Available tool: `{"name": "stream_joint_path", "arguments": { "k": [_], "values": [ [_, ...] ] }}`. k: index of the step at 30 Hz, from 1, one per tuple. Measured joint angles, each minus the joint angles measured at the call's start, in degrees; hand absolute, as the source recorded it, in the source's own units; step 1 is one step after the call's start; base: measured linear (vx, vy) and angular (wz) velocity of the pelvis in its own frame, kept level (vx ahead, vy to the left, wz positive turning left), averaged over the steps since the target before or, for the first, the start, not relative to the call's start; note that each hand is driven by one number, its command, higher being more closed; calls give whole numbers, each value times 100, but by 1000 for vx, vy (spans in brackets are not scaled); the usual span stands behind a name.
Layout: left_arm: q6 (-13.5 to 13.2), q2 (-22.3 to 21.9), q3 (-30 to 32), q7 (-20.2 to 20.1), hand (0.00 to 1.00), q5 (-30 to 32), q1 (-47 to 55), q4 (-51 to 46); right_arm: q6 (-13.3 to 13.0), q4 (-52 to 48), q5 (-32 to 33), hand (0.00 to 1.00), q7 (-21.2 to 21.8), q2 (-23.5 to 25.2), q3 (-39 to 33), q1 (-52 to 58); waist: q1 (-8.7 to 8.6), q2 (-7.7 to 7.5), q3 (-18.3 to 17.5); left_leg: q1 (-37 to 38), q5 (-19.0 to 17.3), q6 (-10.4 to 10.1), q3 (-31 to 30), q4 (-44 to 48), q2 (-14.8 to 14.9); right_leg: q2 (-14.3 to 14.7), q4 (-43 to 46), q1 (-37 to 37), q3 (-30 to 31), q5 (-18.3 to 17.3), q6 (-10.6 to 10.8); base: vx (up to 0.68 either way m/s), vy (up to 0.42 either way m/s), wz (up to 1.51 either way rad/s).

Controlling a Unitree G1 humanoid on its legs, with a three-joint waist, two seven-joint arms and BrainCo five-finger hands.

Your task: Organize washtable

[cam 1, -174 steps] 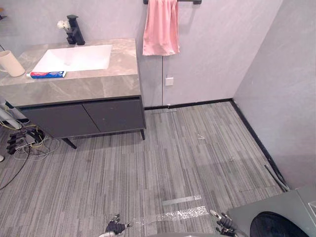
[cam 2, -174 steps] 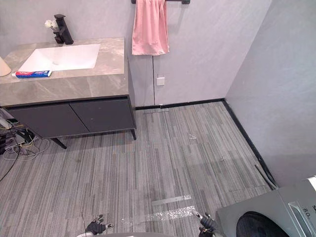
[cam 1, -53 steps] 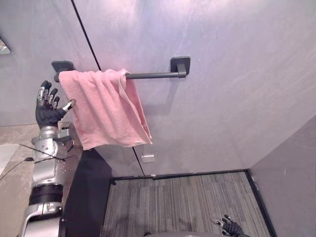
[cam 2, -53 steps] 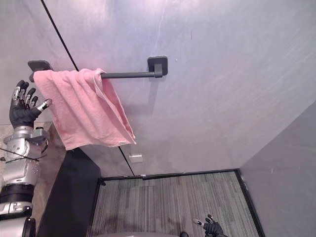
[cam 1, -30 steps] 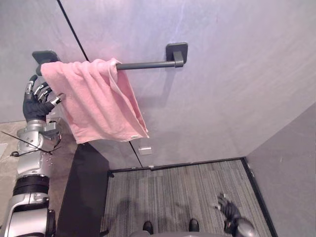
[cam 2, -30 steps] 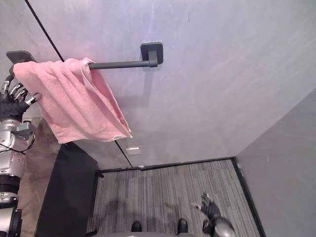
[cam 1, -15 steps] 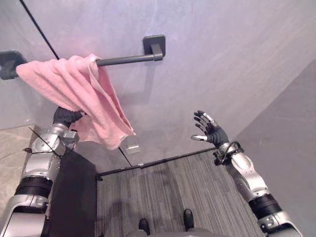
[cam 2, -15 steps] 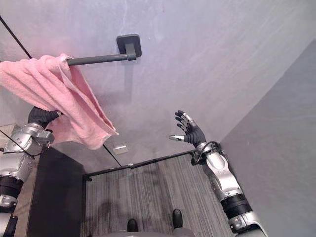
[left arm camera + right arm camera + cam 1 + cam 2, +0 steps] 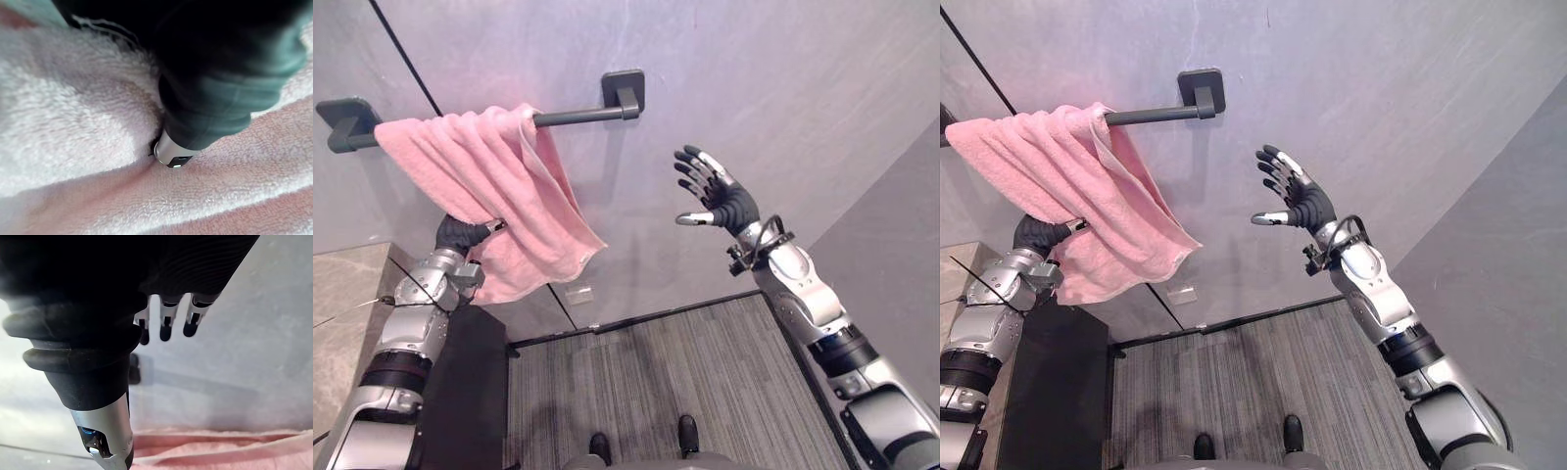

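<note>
At far left is a corner of the grey tabletop [image 9: 342, 284]. Beside it, the left hand [image 9: 460, 235] pinches a fold of the pink towel [image 9: 499, 186], which hangs bunched on the wall bar [image 9: 582, 115]. Further right, the right hand [image 9: 724, 201] is raised, spread and empty. The tidying looks barely begun.

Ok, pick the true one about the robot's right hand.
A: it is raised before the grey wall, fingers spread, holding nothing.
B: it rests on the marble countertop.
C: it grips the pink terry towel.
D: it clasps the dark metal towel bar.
A: the right hand is up before the grey wall, fingers spread and empty, apart from the pink terry towel, which the left hand pinches.
</note>
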Motion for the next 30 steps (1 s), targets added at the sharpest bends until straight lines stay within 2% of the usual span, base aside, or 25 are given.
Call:
{"name": "stream_joint_path", "arguments": {
  "k": [2,5,8,11,14,19,20,22,27,30],
  "values": [
    [4,-48,-1,13,100,0,-68,13,-1,188,0,0,-8,-10,241,-441,21,-4,5,-11,15,3,-20,-6,3,4,-1,-4,-15,12,-12,-29,-22,6],
    [52,-241,-30,17,100,-2,-352,102,16,827,3,0,-49,-9,686,-1271,160,-27,44,-43,44,7,-45,-8,2,4,-2,-22,-30,32,-8,-34,-18,5],
    [55,-244,-135,26,100,-12,-539,105,26,1531,-3,0,-114,265,920,-1945,292,-57,120,-94,76,-6,-98,-16,14,15,-2,-52,-82,46,-24,-34,-23,8],
    [58,-251,-285,47,100,-14,-737,110,66,2374,-13,0,-259,904,1143,-2520,335,-59,135,-194,126,-20,-190,-19,21,19,-3,-106,-168,54,-34,-17,-23,15],
    [69,-381,-461,104,100,-13,-950,116,136,2983,-90,0,-341,1460,1293,-2842,458,-56,137,-215,128,-22,-228,-5,37,31,-3,-105,-194,60,-42,-7,-15,6],
    [83,-511,-653,130,100,-7,-1325,235,306,4076,-408,0,-394,2454,1312,-3292,513,-54,200,-353,188,-28,-445,23,47,27,-3,-108,-401,61,-44,-25,-15,21],
    [83,-513,-653,133,100,-7,-1349,235,312,4145,-419,100,-401,2514,1312,-3336,533,-55,226,-365,189,-29,-457,33,47,25,-3,-109,-411,61,-44,-41,-9,13],
    [84,-577,-654,141,100,-7,-1509,239,368,4286,-475,100,-488,2652,1300,-3434,614,-49,298,-485,192,-33,-557,107,42,18,-3,-145,-495,61,-44,-56,-7,18],
    [82,-585,-653,243,100,-10,-1566,239,425,4431,-540,100,-499,2863,1202,-3479,613,-48,311,-583,254,-52,-670,97,42,22,-2,-196,-594,61,-45,-23,-5,14],
    [83,-587,-652,245,100,-10,-1596,239,467,4625,-705,100,-660,2899,921,-3613,613,-44,314,-602,272,-56,-707,97,41,21,-2,-195,-625,62,-46,-26,5,7]
  ]
}}
